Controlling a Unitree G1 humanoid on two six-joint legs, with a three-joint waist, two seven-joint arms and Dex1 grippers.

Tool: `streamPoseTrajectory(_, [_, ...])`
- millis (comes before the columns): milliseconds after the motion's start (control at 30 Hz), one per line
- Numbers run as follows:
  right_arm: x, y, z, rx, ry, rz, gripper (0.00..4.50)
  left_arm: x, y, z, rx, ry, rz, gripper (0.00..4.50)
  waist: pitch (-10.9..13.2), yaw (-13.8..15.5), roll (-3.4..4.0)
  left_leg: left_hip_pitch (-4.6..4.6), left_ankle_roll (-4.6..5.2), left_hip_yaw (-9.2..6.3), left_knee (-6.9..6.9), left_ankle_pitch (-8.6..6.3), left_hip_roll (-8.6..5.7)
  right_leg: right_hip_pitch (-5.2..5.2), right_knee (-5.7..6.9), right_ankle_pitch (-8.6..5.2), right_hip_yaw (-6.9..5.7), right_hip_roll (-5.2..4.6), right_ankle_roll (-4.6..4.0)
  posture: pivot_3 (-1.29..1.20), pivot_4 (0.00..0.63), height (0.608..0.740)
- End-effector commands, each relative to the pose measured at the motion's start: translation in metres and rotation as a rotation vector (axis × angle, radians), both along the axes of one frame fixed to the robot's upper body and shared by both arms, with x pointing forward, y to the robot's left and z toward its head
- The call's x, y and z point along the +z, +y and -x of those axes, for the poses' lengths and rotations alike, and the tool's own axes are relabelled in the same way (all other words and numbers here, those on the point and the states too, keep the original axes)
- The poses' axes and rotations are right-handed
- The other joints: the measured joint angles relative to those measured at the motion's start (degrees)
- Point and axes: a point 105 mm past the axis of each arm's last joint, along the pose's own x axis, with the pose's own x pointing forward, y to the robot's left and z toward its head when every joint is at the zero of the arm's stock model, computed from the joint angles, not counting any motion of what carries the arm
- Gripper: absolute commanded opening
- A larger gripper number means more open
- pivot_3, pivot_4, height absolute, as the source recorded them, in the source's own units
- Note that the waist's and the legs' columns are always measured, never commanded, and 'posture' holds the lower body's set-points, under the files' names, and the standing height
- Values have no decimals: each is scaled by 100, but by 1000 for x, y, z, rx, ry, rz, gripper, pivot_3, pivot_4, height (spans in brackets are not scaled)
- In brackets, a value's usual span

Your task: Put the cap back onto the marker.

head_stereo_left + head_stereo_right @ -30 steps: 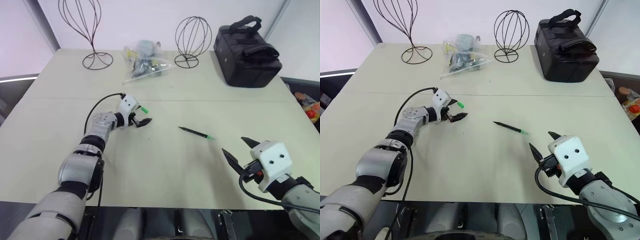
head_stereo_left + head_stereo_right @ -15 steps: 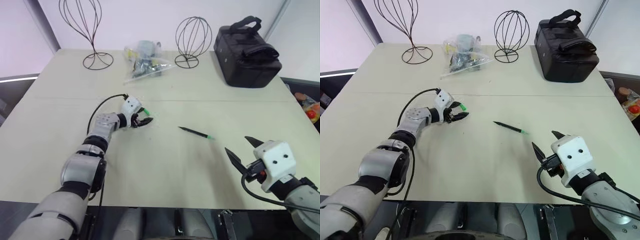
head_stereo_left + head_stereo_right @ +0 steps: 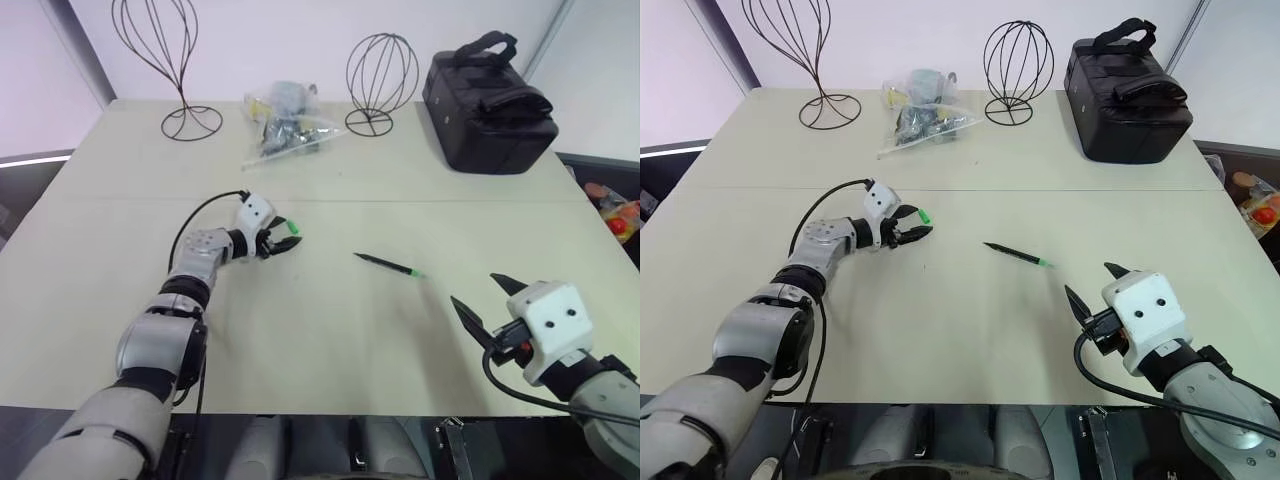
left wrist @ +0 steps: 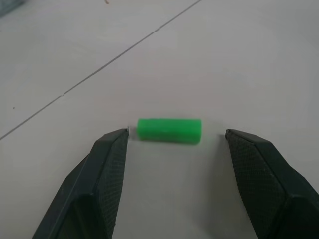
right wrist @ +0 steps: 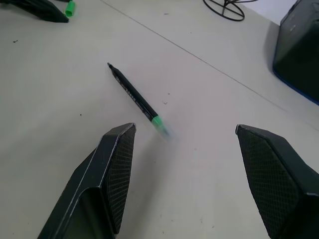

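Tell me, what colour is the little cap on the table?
Bright green. The cap shows best in the left wrist view, lying on the table between the gripper's fingers.

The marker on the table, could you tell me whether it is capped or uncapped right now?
Uncapped. The marker lies bare on the table, while the cap lies apart, between the left gripper's open fingers.

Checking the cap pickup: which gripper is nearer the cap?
Left. The left gripper brackets the cap, fingers open; the right gripper hangs near the marker.

silver-grey jointed arms, white boxy wrist housings, black cross-hatched fingers (a black cable loops along each forearm).
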Motion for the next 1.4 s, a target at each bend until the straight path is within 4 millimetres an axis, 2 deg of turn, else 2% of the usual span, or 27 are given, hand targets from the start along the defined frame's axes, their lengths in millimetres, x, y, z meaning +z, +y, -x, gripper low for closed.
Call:
streamPoseTrajectory(33, [13,7,2,27,-58,5,3289,-12,8,5,15,35,-24,2705,0,7,0,0,0,0,0,0,0,1,0,0,0,0,0,0,150,740])
streamPoseTrajectory(100, [13,8,1,30,-58,5,3289,-12,7,4,16,33,-22,1981,-1,9,0,2,0,0,0,0,0,4,0,0,0,-1,0,0,150,740])
streamPoseTrajectory(500, [14,5,2,26,-60,16,3289,-9,2,3,12,26,-11,1981,-2,20,0,5,0,0,2,0,-1,7,1,3,0,-1,3,0,150,740])
streamPoseTrajectory(700, [12,7,2,30,-57,15,3289,-8,16,16,-66,24,-5,1981,-2,-13,0,3,0,0,1,0,2,3,1,3,3,0,3,0,150,740])
streamPoseTrajectory(800, [11,10,0,30,-65,6,3289,3,31,14,-42,2,15,1981,-2,-16,0,3,1,1,1,0,4,1,1,3,4,1,3,0,150,740])
streamPoseTrajectory(967, [7,22,-5,49,-77,-25,3289,34,54,-1,79,-91,36,1981,-1,11,-1,-2,1,-2,1,0,4,-2,1,3,3,0,2,0,150,740])
streamPoseTrajectory(1100, [8,27,-10,53,-89,-26,3289,43,60,-8,130,-104,50,1981,1,55,-5,-8,1,-6,5,0,-1,-1,-2,3,-3,-8,4,0,150,740])
streamPoseTrajectory(1233, [10,29,-16,49,-108,-25,3289,44,47,-12,102,-109,22,1981,1,30,-6,-9,2,-5,6,-1,-7,-2,-3,4,-3,-9,6,0,150,740])
streamPoseTrajectory(1400, [12,30,-19,52,-115,-21,3289,35,16,-9,-12,-76,-2,1981,2,23,-7,-10,2,-6,6,-1,-7,-4,-2,4,-4,-5,6,0,150,740])
